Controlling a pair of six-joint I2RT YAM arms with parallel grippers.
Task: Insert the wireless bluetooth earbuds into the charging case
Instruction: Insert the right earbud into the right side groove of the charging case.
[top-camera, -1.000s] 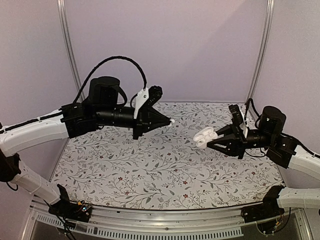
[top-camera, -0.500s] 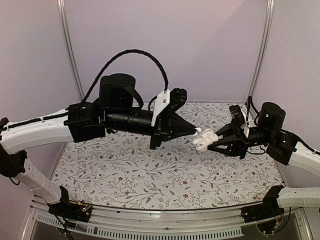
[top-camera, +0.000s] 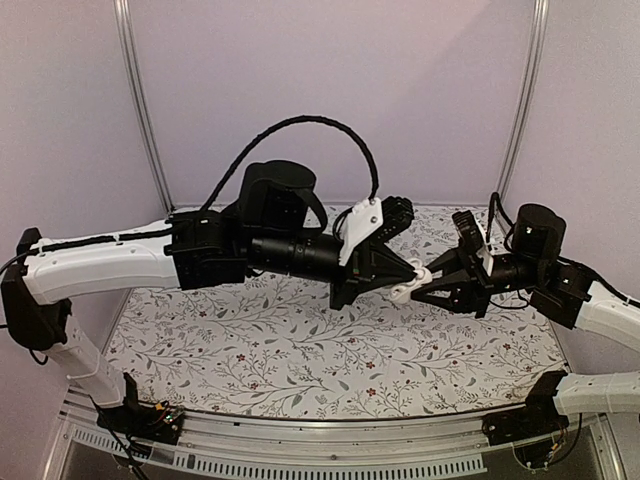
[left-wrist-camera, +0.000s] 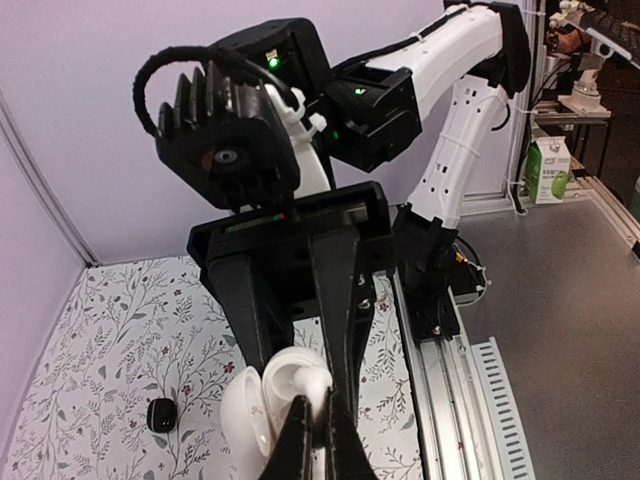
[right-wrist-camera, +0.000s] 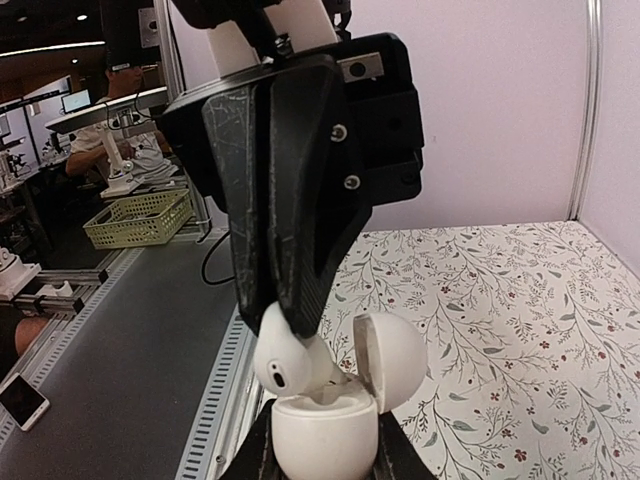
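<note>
A second ago the left gripper (top-camera: 411, 269) was near the middle, a short way left of the charging case (right-wrist-camera: 325, 432). Now the left arm has reached across and its tip meets the case up in the air. The right gripper (top-camera: 428, 284) is in almost the same spot as before, with its two fingers squeezed on the sides of the white case. The case is open, and its round lid (right-wrist-camera: 392, 360) is tipped up to one side. The left gripper's fingers are pinched together on a little white earbud (right-wrist-camera: 283, 366). The earbud sits right at the open mouth of the case and pokes up above the rim (it has a tiny dark slot on it). Under the arms is a table (top-camera: 250, 340) with a cloth of leaves and small red flowers. A small dark thing (left-wrist-camera: 160, 413) lies on the cloth; I cannot tell what it is. The walls (top-camera: 330, 80) are pale purple. Past the table there is a yellow-green basket (right-wrist-camera: 140, 218) and a green and white carton (left-wrist-camera: 551, 168).
</note>
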